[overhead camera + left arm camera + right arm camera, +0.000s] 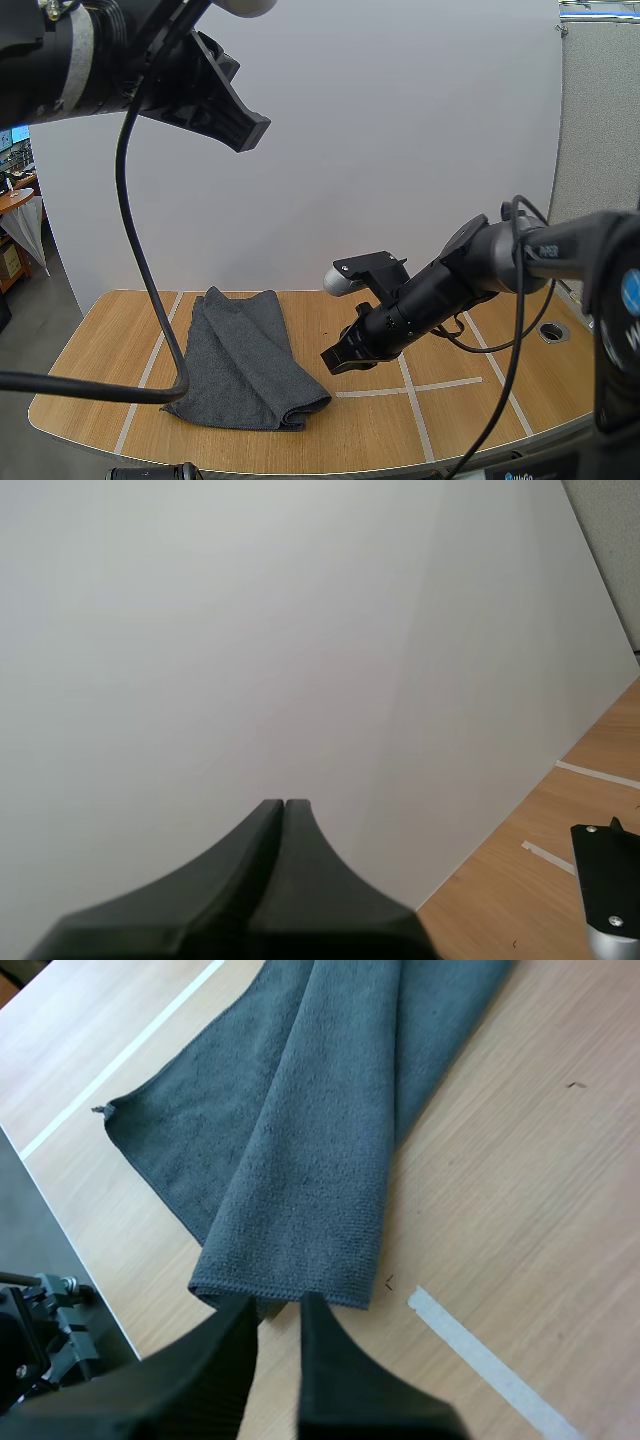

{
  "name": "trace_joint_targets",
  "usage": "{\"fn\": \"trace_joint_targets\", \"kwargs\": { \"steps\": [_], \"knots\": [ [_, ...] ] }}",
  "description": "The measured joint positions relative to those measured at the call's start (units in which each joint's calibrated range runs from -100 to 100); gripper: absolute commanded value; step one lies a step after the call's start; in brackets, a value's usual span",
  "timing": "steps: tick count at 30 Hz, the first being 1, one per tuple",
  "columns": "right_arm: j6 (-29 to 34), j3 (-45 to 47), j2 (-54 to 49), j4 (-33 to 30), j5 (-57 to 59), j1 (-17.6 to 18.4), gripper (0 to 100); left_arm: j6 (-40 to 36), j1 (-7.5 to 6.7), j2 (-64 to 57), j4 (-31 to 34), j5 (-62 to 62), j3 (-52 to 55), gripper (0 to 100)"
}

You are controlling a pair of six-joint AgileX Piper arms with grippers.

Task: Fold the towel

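Observation:
A dark grey towel (245, 355) lies folded lengthwise on the left half of the wooden table (480, 410), its near end doubled over. My right gripper (335, 360) hangs low just right of the towel's near end. In the right wrist view the right gripper (275, 1305) is open by a narrow gap, hovering over the folded end of the towel (320, 1140) with nothing between the tips. My left gripper (250, 130) is raised high above the table's left side. In its own view, my left gripper (283, 805) forms one dark wedge, shut on nothing.
White tape lines (410, 390) divide the tabletop into sections. A round cable hole (552, 331) sits near the right edge. A white wall stands right behind the table. Bare wood lies between the towel and the right edge.

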Motion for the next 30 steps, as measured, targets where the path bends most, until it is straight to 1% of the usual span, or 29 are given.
{"fn": "trace_joint_targets", "kwargs": {
  "steps": [1,3,4,5,6,7,9,12,17,20,23,30],
  "knots": [
    [-0.5,0.0,1.0,0.4,0.0,0.0,53,0.0,0.00,0.0,0.0,0.0,0.0,0],
    [-1.5,0.0,2.3,0.8,1.0,0.0,49,0.0,0.00,0.0,0.0,0.0,0.0,0],
    [-2.1,0.0,2.7,1.0,2.4,0.0,40,0.0,0.00,0.0,0.0,0.0,0.0,0],
    [-2.6,0.0,2.8,1.3,4.0,0.0,29,0.0,0.00,0.0,0.0,0.0,0.0,0],
    [-3.0,0.0,2.8,1.4,6.0,-0.1,12,0.0,0.00,0.0,0.0,0.0,0.0,0],
    [-3.2,0.0,2.6,1.7,8.4,-0.3,0,0.0,0.00,0.0,0.0,0.0,0.0,0],
    [-3.7,0.0,1.7,1.8,11.2,-1.2,0,0.0,0.00,0.0,0.0,0.0,0.0,0],
    [-4.1,0.0,-1.2,1.9,13.0,-3.6,0,0.0,0.00,0.0,0.0,0.0,0.0,0],
    [-4.6,0.1,-8.3,2.1,13.6,-9.2,0,0.0,0.00,0.0,0.0,0.0,0.0,0],
    [-4.7,0.1,-12.0,2.2,13.6,-11.2,0,0.0,0.00,0.0,0.0,0.0,0.0,0],
    [-4.8,0.1,-14.0,2.3,13.7,-11.8,0,0.0,0.00,0.0,0.0,0.0,0.0,0],
    [-4.8,0.1,-14.3,4.5,13.7,-11.6,0,0.0,0.00,0.0,0.0,0.0,0.0,0]
  ]
}}
